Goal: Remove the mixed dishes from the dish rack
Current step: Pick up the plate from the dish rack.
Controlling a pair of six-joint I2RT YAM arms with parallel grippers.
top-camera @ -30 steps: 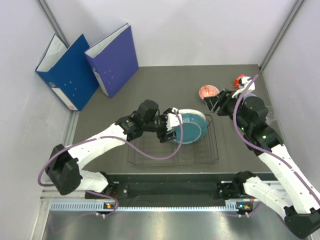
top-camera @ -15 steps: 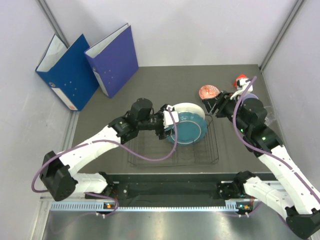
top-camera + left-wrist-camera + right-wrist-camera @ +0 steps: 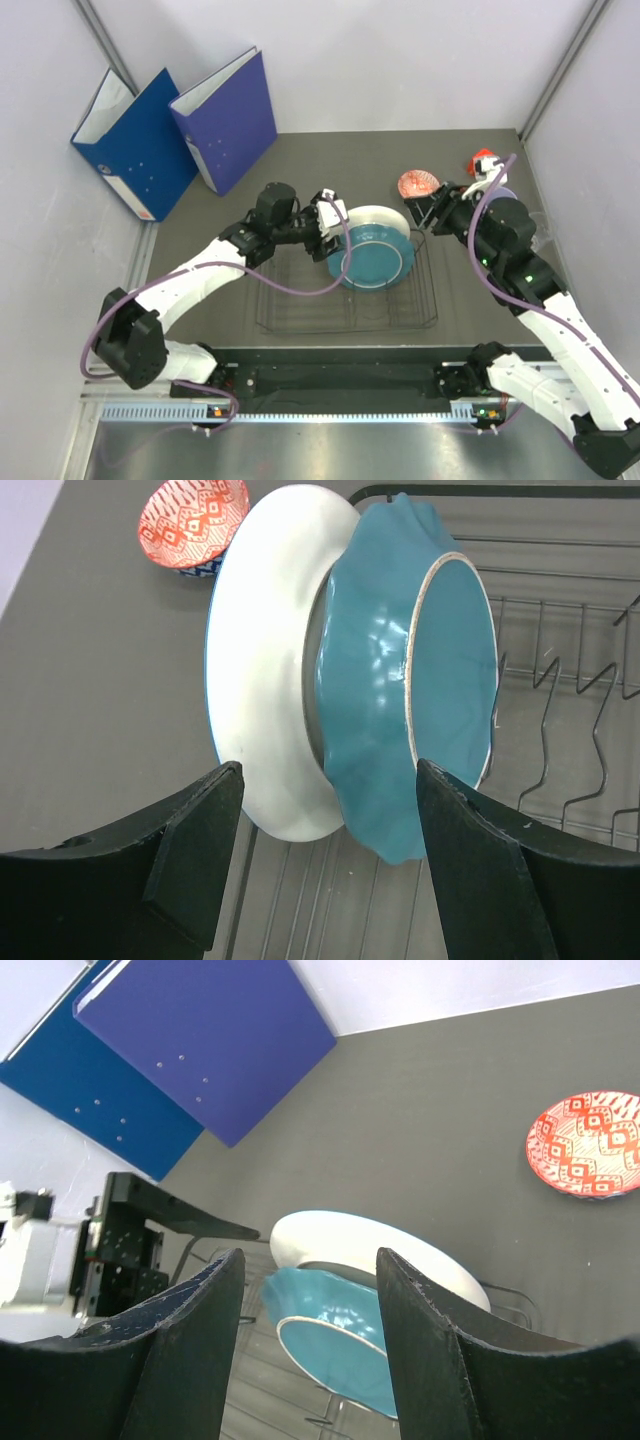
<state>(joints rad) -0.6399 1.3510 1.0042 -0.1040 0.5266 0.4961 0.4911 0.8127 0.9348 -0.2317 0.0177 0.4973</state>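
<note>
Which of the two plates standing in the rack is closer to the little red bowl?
The white plate; the teal plate stands on its other side, away from the bowl.

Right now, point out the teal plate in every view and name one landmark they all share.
Top external: teal plate at picture centre, standing on edge in the dish rack.
Left wrist: teal plate centre right, underside showing.
Right wrist: teal plate at bottom centre.
Shared landmark: the small red-patterned bowl, beyond the rack in the top view; top left for the left wrist, far right for the right wrist.
</note>
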